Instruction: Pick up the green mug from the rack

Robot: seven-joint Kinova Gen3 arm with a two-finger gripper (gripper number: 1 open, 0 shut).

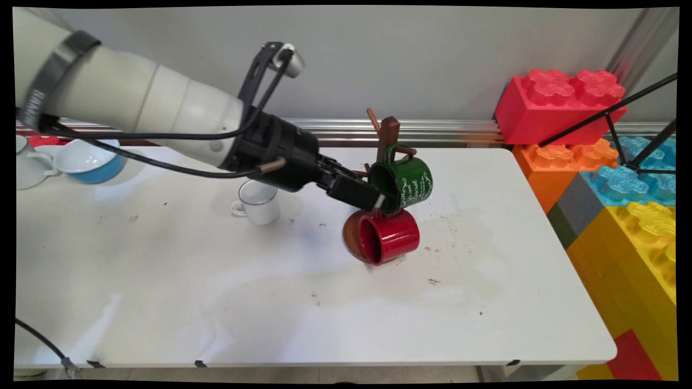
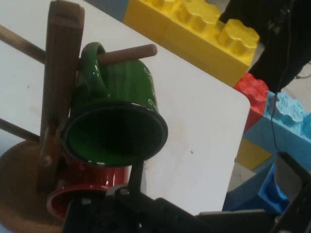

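Green mug (image 1: 408,181), white lettering; red mug (image 1: 390,236)

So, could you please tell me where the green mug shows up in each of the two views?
Main view: the green mug hangs right of centre on the wooden mug tree, just above the red mug.
Hand view: the green mug sits left of centre, its handle over a peg.
Shared landmark: the mug tree's upright post.
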